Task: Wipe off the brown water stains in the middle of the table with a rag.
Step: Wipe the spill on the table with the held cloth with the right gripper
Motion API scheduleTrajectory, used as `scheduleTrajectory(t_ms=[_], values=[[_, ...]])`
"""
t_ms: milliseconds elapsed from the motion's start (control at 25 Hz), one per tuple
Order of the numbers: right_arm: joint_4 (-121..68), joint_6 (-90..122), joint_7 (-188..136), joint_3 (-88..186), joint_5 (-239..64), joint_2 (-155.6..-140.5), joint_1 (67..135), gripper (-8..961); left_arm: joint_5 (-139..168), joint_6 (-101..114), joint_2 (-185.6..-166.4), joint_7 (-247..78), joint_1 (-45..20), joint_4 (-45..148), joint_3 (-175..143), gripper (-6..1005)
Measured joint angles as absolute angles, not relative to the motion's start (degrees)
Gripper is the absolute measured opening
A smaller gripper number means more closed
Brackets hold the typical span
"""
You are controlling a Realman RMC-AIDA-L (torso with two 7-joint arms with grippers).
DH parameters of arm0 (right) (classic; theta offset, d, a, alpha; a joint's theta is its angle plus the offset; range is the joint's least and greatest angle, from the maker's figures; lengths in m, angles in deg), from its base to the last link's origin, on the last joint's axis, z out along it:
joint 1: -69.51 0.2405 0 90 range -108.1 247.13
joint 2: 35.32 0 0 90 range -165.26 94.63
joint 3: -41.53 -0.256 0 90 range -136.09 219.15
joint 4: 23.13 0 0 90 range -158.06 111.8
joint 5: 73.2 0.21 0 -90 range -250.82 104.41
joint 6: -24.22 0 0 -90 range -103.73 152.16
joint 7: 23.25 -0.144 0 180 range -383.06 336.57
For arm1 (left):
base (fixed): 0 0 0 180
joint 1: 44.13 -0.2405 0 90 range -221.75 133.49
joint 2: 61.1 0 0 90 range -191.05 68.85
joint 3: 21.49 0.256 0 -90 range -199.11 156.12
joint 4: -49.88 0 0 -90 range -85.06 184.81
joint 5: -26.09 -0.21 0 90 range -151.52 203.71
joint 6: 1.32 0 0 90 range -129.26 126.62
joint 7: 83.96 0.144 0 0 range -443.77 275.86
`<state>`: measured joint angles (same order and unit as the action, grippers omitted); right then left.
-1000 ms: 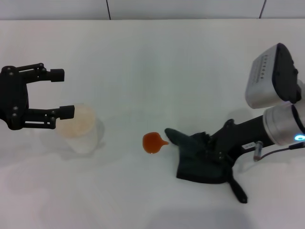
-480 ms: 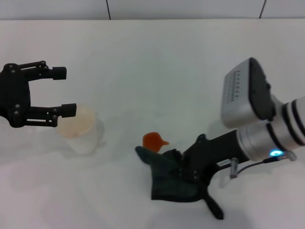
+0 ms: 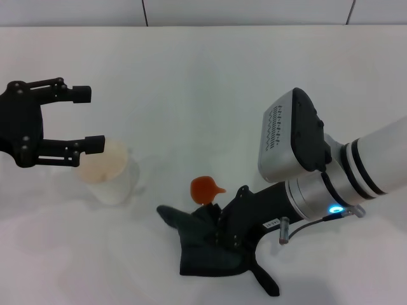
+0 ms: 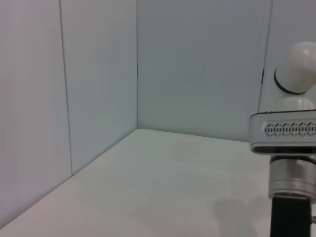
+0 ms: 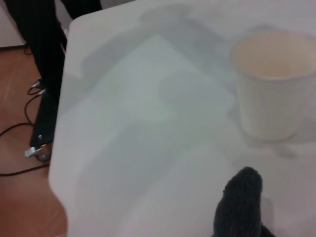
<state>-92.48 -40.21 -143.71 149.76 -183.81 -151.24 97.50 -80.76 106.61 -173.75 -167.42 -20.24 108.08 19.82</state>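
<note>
On the large plain white table (image 3: pixel 203 76), the small orange-brown water stain (image 3: pixel 205 189), roundish with a short tail pointing right, sits just below the centre of the head view. The dark charcoal cloth rag (image 3: pixel 200 244) lies crumpled on the table directly below the stain, its upper edge reaching up to the blot's lower rim, one narrow corner stretching toward the left and another trailing to the lower right. The right gripper (image 3: pixel 230 234), black and reaching in from the right edge on a silver and white arm, is pressed down into the rag, its fingers clamped on the cloth. At the left edge of the head view the left gripper (image 3: pixel 82 119) hangs with its two black fingers spread wide, just above a white cup (image 3: pixel 110 171) with a faint tan tint inside.
</note>
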Motion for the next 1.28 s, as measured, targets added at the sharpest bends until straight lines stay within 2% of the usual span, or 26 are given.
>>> scheduleTrajectory(t_ms=[1280], values=[[-87.82,-27.05,-145.21,151.99,-184.57,-151.24,98.82,88,-80.65,106.45,-174.05,-167.51,-20.22,108.15,19.82,893]])
